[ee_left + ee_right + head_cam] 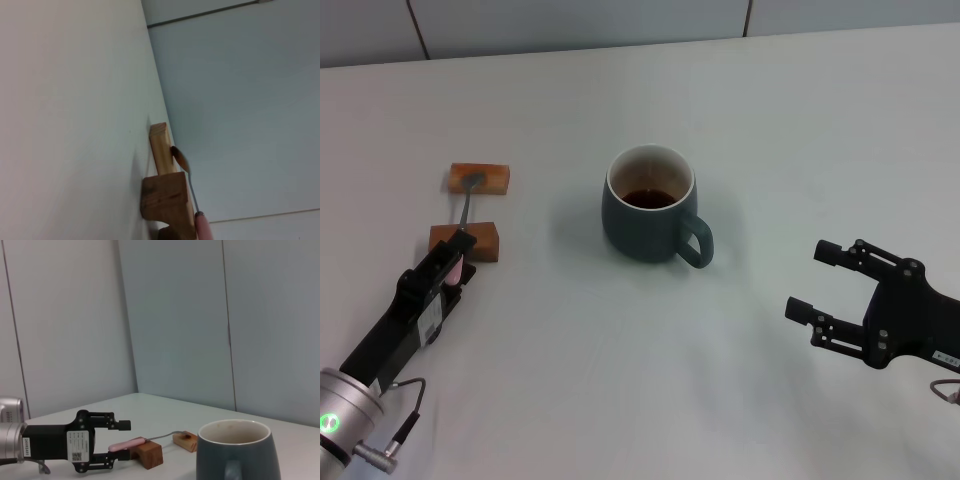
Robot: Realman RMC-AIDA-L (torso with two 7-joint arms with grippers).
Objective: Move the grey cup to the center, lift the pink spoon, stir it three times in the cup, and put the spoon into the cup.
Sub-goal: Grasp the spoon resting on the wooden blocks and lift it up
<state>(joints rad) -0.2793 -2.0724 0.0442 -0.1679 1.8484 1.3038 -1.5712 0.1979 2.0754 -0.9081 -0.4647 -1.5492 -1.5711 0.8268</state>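
The grey cup (645, 215) stands upright mid-table with dark liquid inside and its handle toward my right arm; it also fills the near side of the right wrist view (235, 452). The pink spoon (466, 208) lies across two wooden blocks on the left, its bowl on the far block. Its pink handle (127, 444) runs between the fingers of my left gripper (450, 268), which is open and straddles the handle without closing on it. The left wrist view shows the spoon (192, 192) but no fingers. My right gripper (812, 281) is open and empty, to the right of the cup.
The far wooden block (479, 178) and the near wooden block (468, 240) hold up the spoon on the white table (740, 110). A wall (570, 20) rises behind the table's far edge.
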